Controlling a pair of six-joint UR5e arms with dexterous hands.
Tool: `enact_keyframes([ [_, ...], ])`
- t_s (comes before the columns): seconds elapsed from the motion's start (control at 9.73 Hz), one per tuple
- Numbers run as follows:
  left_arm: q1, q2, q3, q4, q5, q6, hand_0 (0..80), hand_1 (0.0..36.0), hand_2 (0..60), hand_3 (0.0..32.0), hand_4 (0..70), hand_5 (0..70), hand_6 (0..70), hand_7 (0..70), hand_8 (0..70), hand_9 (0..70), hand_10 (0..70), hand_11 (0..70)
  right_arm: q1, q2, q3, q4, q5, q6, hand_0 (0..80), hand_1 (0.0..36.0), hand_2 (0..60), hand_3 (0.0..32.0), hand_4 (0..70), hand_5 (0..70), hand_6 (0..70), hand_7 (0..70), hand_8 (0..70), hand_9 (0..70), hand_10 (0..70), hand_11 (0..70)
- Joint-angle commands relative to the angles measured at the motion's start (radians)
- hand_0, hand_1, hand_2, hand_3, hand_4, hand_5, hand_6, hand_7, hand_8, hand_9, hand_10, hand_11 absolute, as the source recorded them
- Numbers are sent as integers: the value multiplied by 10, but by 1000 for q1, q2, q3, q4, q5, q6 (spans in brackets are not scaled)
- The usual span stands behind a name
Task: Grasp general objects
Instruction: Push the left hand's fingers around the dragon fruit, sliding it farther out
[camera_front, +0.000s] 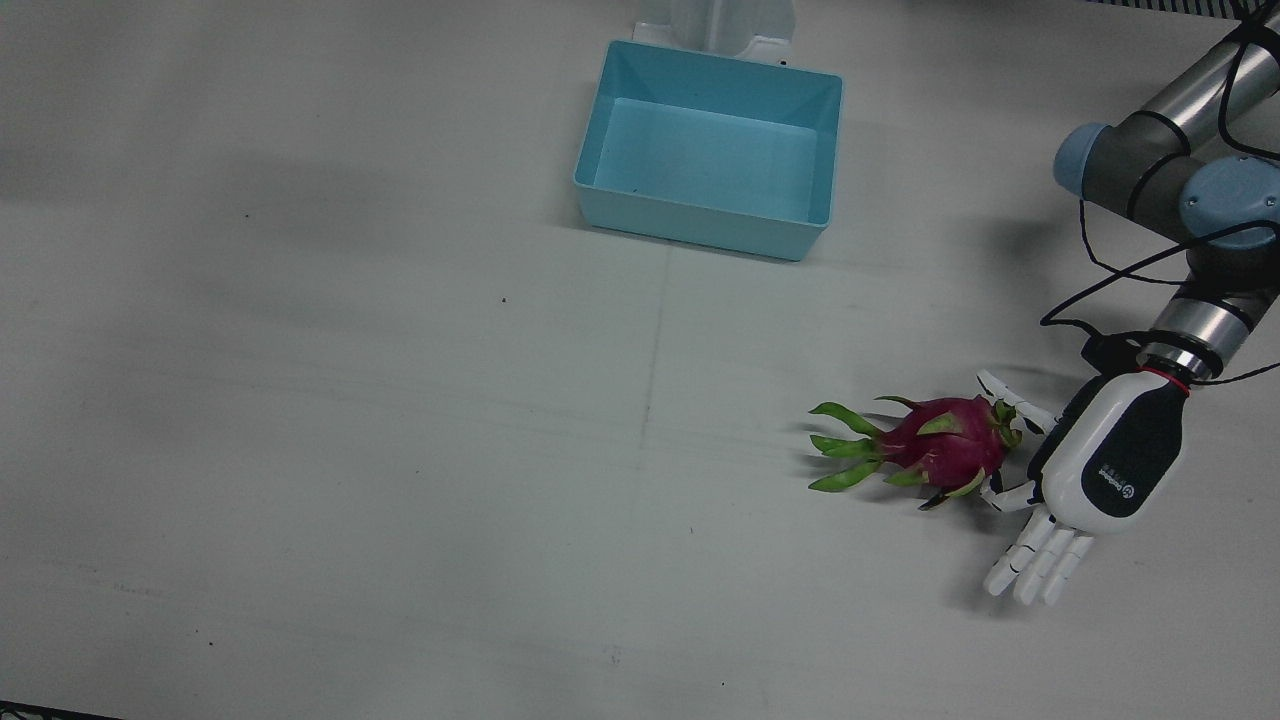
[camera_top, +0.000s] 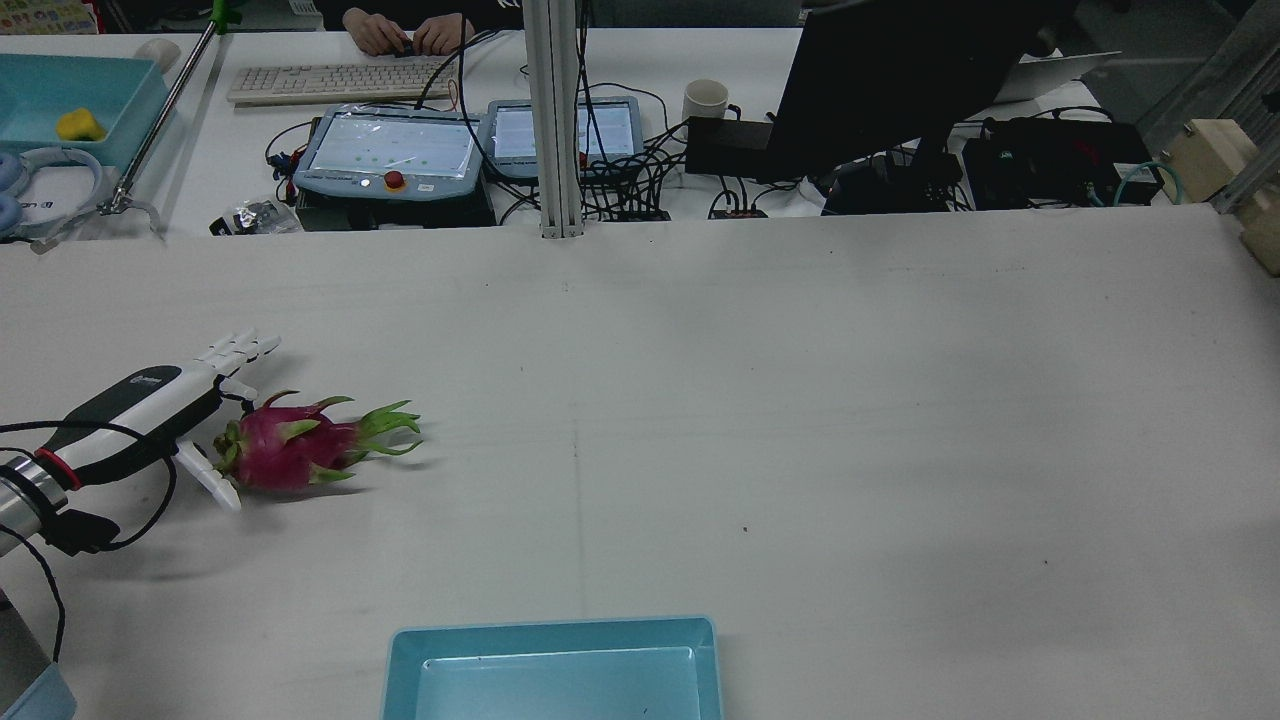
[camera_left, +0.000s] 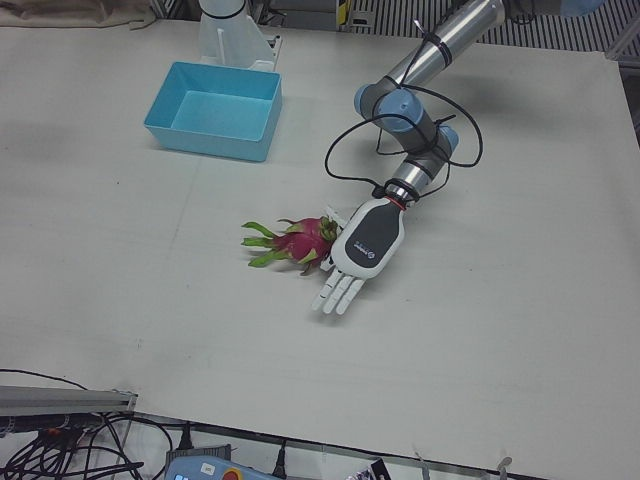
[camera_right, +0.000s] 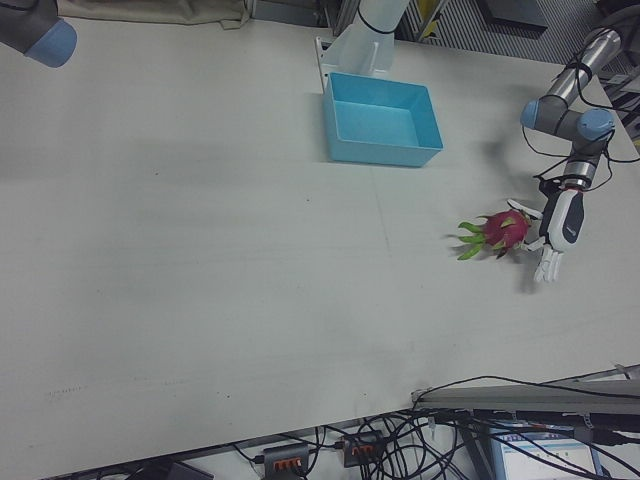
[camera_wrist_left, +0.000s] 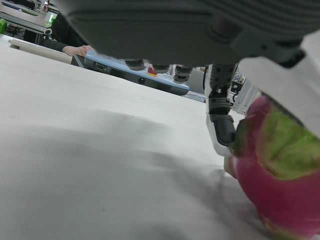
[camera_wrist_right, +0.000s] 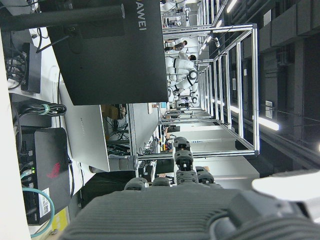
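A pink dragon fruit (camera_front: 945, 445) with green scales lies on its side on the white table, also seen in the rear view (camera_top: 285, 450) and the left-front view (camera_left: 305, 240). My left hand (camera_front: 1100, 470) is low at the fruit's rounded end, open, palm toward it. Its thumb (camera_front: 1012, 398) and one finger flank that end; the other fingers (camera_front: 1040, 565) point straight past it. The left hand view shows the fruit (camera_wrist_left: 280, 195) close beside the palm. My right hand (camera_wrist_right: 175, 215) shows only in its own view, away from the table, holding nothing.
A light blue empty bin (camera_front: 700, 225) stands near the robot's side at mid-table, in front of a white pedestal (camera_front: 720, 25). Beyond the far table edge are control tablets (camera_top: 390, 150), a monitor (camera_top: 900, 70) and cables.
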Motion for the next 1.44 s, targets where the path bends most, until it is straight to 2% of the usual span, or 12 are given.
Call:
enact_keyframes([
  [0.0, 0, 1, -1, -13, 4, -5, 507, 115, 43, 0, 631, 565, 44, 118, 1, 9, 0, 0, 0, 0, 0, -1, 0, 0, 0, 0, 0, 0, 0, 0, 0, 0, 0, 0, 0, 0],
  [0.1, 0, 1, -6, -14, 11, -11, 499, 196, 396, 0, 658, 547, 48, 120, 1, 10, 0, 0, 0, 0, 0, -1, 0, 0, 0, 0, 0, 0, 0, 0, 0, 0, 0, 0, 0, 0],
  [0.21, 0, 1, -15, -11, 17, -13, 480, 287, 600, 0, 677, 542, 49, 125, 0, 11, 0, 0, 0, 0, 0, -1, 0, 0, 0, 0, 0, 0, 0, 0, 0, 0, 0, 0, 0, 0],
  [0.41, 0, -7, -15, -10, 66, -43, 464, 360, 600, 0, 700, 556, 53, 146, 0, 15, 1, 7, 0, 0, 0, -1, 0, 0, 0, 0, 0, 0, 0, 0, 0, 0, 0, 0, 0, 0],
  [0.62, -3, -14, -21, 18, 70, -47, 461, 353, 600, 0, 700, 561, 67, 166, 3, 19, 4, 12, 0, 0, 0, -1, 2, -2, 0, 0, 0, 0, 0, 0, 0, 0, 0, 0, 0, 0],
  [0.72, -3, -13, -42, 50, 70, -45, 471, 289, 600, 0, 700, 531, 56, 153, 1, 16, 0, 0, 0, 0, 0, -1, 0, -2, 0, 0, 0, 0, 0, 0, 0, 0, 0, 0, 0, 0],
  [0.82, -1, -14, -65, 76, 79, -47, 485, 153, 253, 0, 529, 446, 32, 124, 0, 10, 0, 0, 0, 0, 0, -1, 0, -2, 0, 0, 0, 0, 0, 0, 0, 0, 0, 0, 0, 0],
  [0.93, -1, -18, -79, 96, 103, -47, 487, 125, 60, 0, 326, 351, 15, 112, 0, 8, 0, 0, 0, 0, 0, 1, 0, -2, 0, 0, 0, 0, 0, 0, 0, 0, 0, 0, 0, 0],
  [1.03, -1, -30, -88, 130, 113, -48, 472, 73, 0, 0, 98, 175, 0, 84, 0, 2, 0, 0, 0, 0, 0, -1, 0, -2, 0, 0, 0, 0, 0, 0, 0, 0, 0, 0, 0, 0],
  [1.13, -3, -77, -90, 201, 113, -53, 465, 53, 0, 0, 2, 81, 0, 68, 0, 0, 0, 0, 0, 0, 0, -1, 0, -2, 0, 0, 0, 0, 0, 0, 0, 0, 0, 0, 0, 0],
  [1.23, -3, -124, -92, 263, 113, -53, 463, 40, 0, 0, 0, 40, 0, 53, 0, 0, 0, 0, 0, 0, 0, -1, 0, -2, 0, 0, 0, 0, 0, 0, 0, 0, 0, 0, 0, 0],
  [1.34, -3, -171, -90, 315, 113, -53, 458, 26, 0, 52, 0, 14, 0, 34, 0, 0, 0, 0, 0, 0, 0, -1, 0, -2, 0, 0, 0, 0, 0, 0, 0, 0, 0, 0, 0, 0],
])
